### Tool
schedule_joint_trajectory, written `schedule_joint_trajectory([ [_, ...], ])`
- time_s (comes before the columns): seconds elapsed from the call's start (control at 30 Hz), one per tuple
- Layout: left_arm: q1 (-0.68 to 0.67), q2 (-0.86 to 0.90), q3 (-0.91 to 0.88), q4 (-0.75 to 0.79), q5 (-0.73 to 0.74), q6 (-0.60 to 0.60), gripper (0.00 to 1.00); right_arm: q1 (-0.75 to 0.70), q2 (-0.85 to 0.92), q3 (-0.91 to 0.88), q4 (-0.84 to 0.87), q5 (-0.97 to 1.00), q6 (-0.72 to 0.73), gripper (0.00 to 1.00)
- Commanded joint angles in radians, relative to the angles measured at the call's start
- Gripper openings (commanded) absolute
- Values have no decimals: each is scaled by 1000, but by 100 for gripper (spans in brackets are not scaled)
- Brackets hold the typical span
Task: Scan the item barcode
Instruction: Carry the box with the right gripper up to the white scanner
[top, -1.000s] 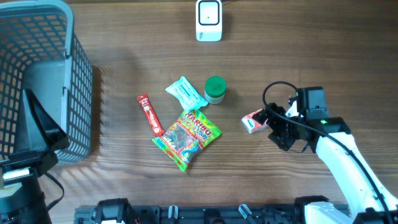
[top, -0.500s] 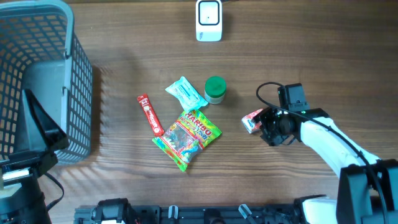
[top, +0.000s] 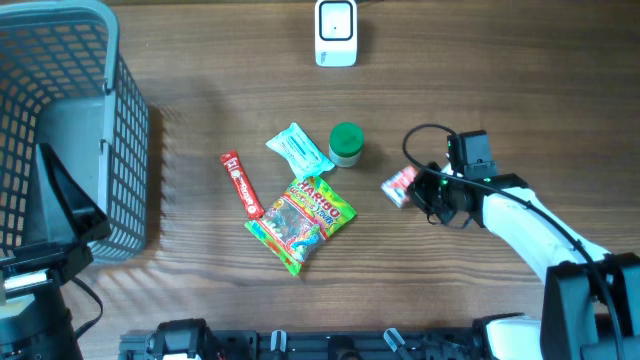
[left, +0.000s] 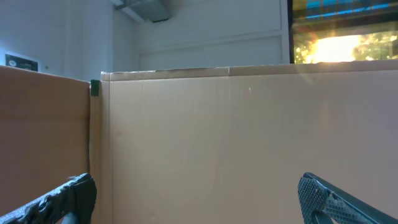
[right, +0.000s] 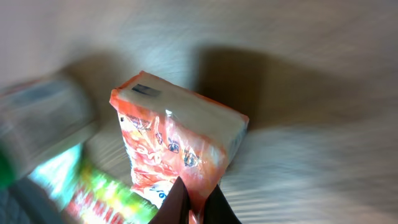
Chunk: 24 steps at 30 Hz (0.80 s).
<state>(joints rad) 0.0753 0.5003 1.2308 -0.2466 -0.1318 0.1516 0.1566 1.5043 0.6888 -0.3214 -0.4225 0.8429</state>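
Right wrist: right jaws pinched shut on orange-red snack packet's (right: 177, 140) edge. Overhead alone: white scanner (top: 336, 32) well apart across worktop (top: 500, 80). Left wrist: left jaws wide, empty, facing cardboard (left: 249, 143).

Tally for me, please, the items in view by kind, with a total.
Haribo gummy bag: 1
Red snack stick: 1
White-and-teal packet: 1
Green-lidded jar: 1
Orange packet in right gripper: 1
White barcode scanner: 1
Grey basket: 1
Total: 7
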Motion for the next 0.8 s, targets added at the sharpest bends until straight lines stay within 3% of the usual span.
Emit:
schedule_joint_trajectory([
  [0.0,7,3,-6,4,12,-10,100,1,-81,5,44,-366,-500,4],
  [0.07,7,3,-6,8,12,-10,100,-7,-110,5,43,-606,-638,4],
  [0.2,7,3,-6,18,12,-10,100,-66,-148,5,42,-1040,-713,4],
  [0.23,7,3,-6,20,12,-10,100,-80,-153,5,42,-1164,-804,4],
  [0.33,7,3,-6,22,12,-10,100,-81,-153,5,38,-1200,-1017,4],
  [0.43,7,3,-6,26,12,-10,100,-81,-154,5,98,-1200,-1074,4],
  [0.5,7,3,-6,26,12,-10,100,-71,-154,5,171,-1200,-999,4],
  [0.63,8,3,-6,28,43,-11,100,8,-156,5,479,-1200,-658,5],
  [0.7,8,0,-6,27,87,-11,100,57,-156,5,734,-1199,-422,4],
  [0.77,8,-21,-6,26,98,-11,100,116,-156,5,1140,-1194,-67,4],
])
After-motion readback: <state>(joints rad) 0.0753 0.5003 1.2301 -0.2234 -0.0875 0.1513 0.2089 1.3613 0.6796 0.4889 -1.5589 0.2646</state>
